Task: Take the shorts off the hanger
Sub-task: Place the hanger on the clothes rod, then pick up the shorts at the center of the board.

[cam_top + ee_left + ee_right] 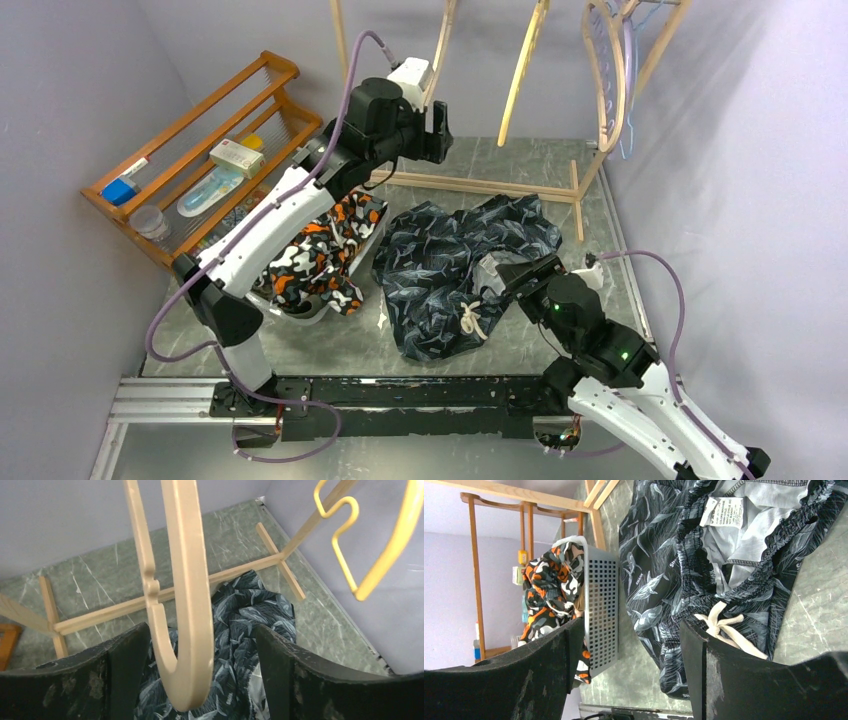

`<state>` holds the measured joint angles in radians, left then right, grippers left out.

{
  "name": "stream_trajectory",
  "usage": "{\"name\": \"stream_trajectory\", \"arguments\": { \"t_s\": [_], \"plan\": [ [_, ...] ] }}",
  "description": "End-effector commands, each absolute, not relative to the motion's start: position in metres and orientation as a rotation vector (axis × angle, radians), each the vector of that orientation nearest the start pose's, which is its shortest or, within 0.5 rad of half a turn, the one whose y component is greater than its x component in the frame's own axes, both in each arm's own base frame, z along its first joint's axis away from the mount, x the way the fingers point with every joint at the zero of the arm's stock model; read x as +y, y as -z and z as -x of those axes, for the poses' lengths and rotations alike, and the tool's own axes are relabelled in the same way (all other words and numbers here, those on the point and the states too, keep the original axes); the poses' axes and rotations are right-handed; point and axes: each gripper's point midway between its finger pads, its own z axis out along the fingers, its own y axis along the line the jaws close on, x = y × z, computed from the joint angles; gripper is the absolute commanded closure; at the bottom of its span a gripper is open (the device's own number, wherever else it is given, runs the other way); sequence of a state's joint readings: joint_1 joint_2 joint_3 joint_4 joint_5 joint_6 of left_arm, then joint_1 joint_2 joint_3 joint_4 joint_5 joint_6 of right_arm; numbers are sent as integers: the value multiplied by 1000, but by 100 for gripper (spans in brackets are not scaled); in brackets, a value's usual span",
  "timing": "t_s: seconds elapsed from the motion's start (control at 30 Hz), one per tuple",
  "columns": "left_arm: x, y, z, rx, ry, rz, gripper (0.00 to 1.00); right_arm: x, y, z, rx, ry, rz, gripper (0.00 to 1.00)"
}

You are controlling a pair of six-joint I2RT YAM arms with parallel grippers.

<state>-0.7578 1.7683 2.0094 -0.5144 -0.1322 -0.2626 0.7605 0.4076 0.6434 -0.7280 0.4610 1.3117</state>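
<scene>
Right gripper [520,272] open (my nearer arm) | leaf-print shorts [430,262] just below, drawstring [724,628] closest | left gripper [437,130] open by hanger [186,580]

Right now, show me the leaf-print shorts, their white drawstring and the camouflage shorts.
leaf-print shorts [440,265], top external view, middle of the spread fabric.
white drawstring [719,622], right wrist view, on the knot.
camouflage shorts [325,260], top external view, bunched fabric beside the left arm.

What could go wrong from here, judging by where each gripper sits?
1. The left gripper is open with the bare beige hanger between its jaws; moving sideways could knock it off the rack.
2. The right gripper is open over the leaf-print shorts; their white drawstring lies close by and could snag.
</scene>
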Motion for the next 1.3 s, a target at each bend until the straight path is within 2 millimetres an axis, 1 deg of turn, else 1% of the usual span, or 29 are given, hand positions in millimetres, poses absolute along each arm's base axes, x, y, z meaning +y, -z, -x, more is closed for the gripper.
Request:
{"name": "stream_trajectory", "arguments": {
  "t_s": [0.0,0.1,0.2,0.33,0.43,0.53,0.57,0.6,0.67,0.7,0.77,0.83,0.9,0.97,1.03,1.1,1.13,1.2,1.27],
  "plan": [
    [-334,-421,-367,1776,658,-345,14,108,-213,-190,1892,-775,-874,27],
    [-327,-421,-359,1769,670,-334,5,109,-215,-191,1898,-769,-866,26],
    [-317,-426,-353,1758,666,-310,1,110,-210,-191,1923,-751,-864,25],
    [-305,-428,-345,1758,648,-298,1,113,-204,-191,1950,-724,-819,24],
    [-296,-425,-338,1769,640,-287,0,114,-206,-193,1964,-697,-751,24],
    [-285,-422,-324,1775,652,-274,1,115,-202,-195,2008,-623,-671,22],
    [-281,-412,-320,1794,648,-267,1,113,-198,-195,2033,-584,-663,21],
    [-276,-407,-315,1804,648,-261,0,111,-194,-194,2062,-541,-665,20],
    [-266,-390,-304,1840,639,-251,0,103,-184,-193,2101,-447,-701,19],
    [-261,-381,-298,1865,657,-217,0,99,-179,-193,2113,-406,-718,19],
    [-253,-357,-283,1913,681,-193,0,90,-173,-193,2123,-329,-753,18],
    [-249,-329,-266,1965,723,-180,0,83,-168,-193,2123,-266,-798,18],
    [-251,-305,-249,2008,803,-191,1,79,-164,-193,2119,-227,-840,18],
    [-259,-283,-234,2034,895,-226,0,78,-161,-193,2122,-205,-871,17],
    [-274,-262,-221,2047,1005,-265,1,77,-156,-192,2124,-191,-904,15],
    [-293,-242,-210,2058,1088,-320,1,77,-152,-192,2126,-187,-910,9],
    [-304,-231,-205,2067,1102,-357,0,77,-149,-192,2128,-184,-923,5],
    [-327,-213,-199,2081,1070,-444,1,70,-143,-184,2130,-150,-999,3],
    [-350,-195,-195,2096,992,-568,1,61,-140,-176,2118,-116,-1073,2]
  ]
}}
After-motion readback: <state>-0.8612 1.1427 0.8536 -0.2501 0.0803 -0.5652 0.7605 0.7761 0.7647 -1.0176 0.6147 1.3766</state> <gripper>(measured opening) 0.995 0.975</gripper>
